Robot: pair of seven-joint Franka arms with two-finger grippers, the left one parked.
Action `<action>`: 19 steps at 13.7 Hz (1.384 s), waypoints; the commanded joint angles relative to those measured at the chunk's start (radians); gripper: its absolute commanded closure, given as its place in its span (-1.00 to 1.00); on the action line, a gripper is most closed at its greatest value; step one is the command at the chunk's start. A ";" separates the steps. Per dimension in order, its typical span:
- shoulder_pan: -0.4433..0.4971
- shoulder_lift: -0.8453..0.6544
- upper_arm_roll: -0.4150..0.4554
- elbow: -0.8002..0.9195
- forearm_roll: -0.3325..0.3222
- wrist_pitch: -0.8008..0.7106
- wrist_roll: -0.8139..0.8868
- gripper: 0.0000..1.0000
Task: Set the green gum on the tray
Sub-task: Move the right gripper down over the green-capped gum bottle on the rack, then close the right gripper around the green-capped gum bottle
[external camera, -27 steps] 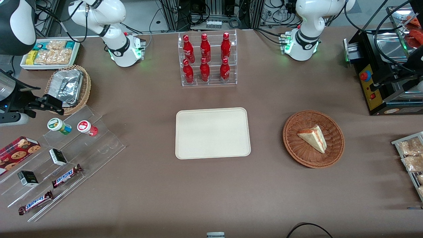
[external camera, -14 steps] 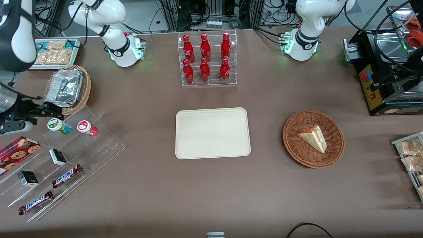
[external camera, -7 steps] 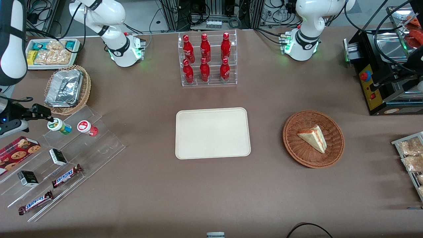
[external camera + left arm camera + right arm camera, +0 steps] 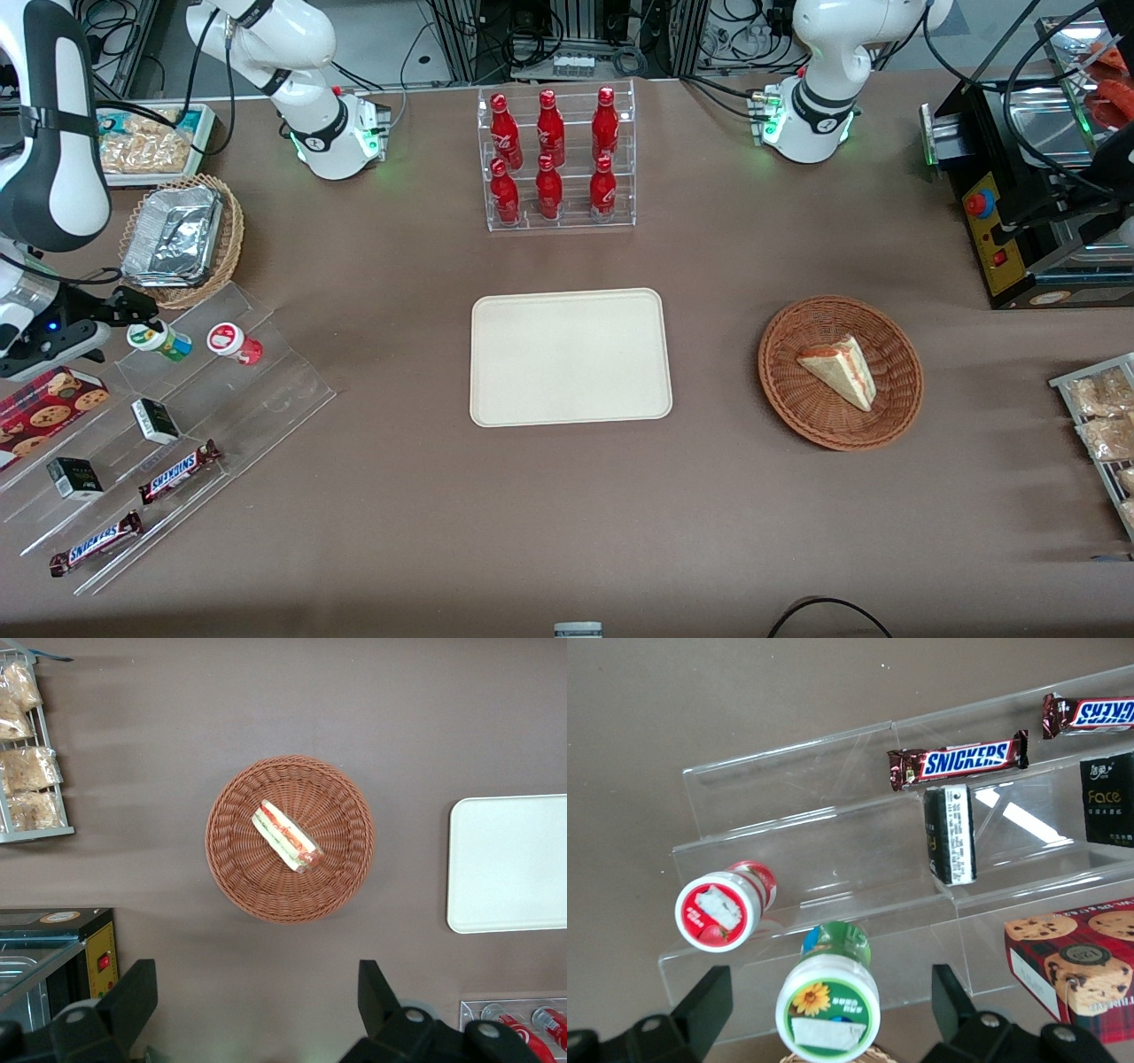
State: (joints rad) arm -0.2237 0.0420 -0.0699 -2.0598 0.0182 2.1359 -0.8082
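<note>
The right arm's gripper [image 4: 833, 1014] is hanging with its fingers spread wide, one on each side of the green gum [image 4: 829, 997], neither touching it as far as the wrist view shows. The green gum bottle [image 4: 159, 338] is standing on the top step of the clear acrylic stepped rack [image 4: 221, 390], white lid up, just beside the red gum bottle [image 4: 234, 343], which is sitting on the next step down toward the tray. In the wrist view the lid is lying midway between the two black fingers, so the bottle's upright axis is running in line with the tool's approach and the jaws look set to close across its round body. The gripper [image 4: 124, 310] is hovering at the working arm's end of the table, between the rack and the wicker basket holding a foil container [image 4: 177, 239]. The cream tray [image 4: 569, 356] is lying bare, well apart from the rack, toward the table's middle. By these views, a short descent and a squeeze remain before any carry.
</note>
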 commanded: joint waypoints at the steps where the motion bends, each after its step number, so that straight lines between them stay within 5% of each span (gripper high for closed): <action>1: -0.014 -0.017 0.004 -0.055 0.022 0.071 -0.028 -0.99; 19: -0.046 -0.021 0.004 -0.137 0.022 0.116 -0.029 -0.93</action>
State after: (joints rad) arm -0.2554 0.0406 -0.0705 -2.1720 0.0188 2.2288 -0.8160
